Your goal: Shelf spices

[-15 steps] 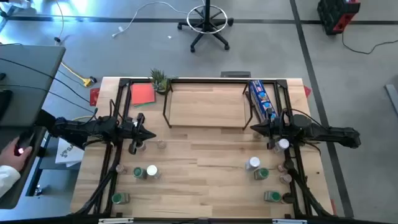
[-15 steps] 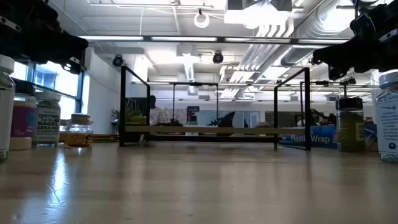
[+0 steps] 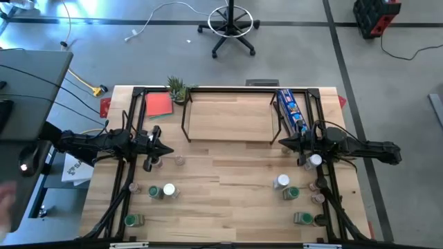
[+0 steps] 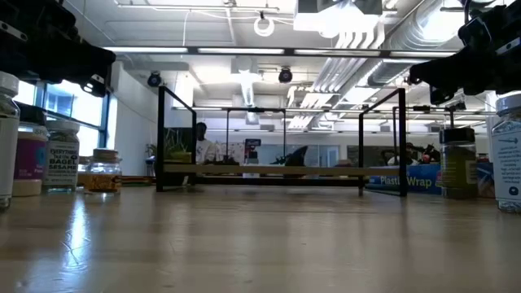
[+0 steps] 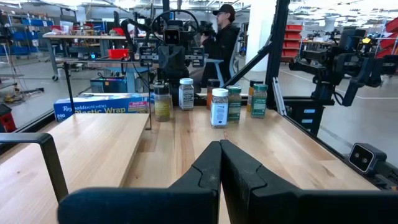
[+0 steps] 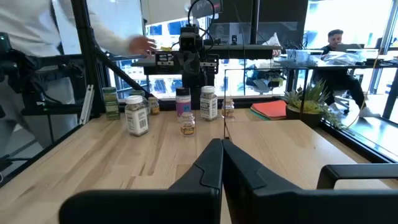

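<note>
Shelf [image 4: 281, 172], wire-framed, sits mid-table w/ a blue wrap box [image 4: 404, 180] at its right end. Spice jars [image 4: 61, 156] cluster at left edge, more at right [image 4: 458, 161]. Dark arm parts hang in both top corners.

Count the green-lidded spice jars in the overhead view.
4 green-lidded jars: two left, two right. Others may be hidden.

The long blue box [image 5: 102, 106] reads, seemingly, "Reynolds Kitchens Plastic Wrap".
</note>
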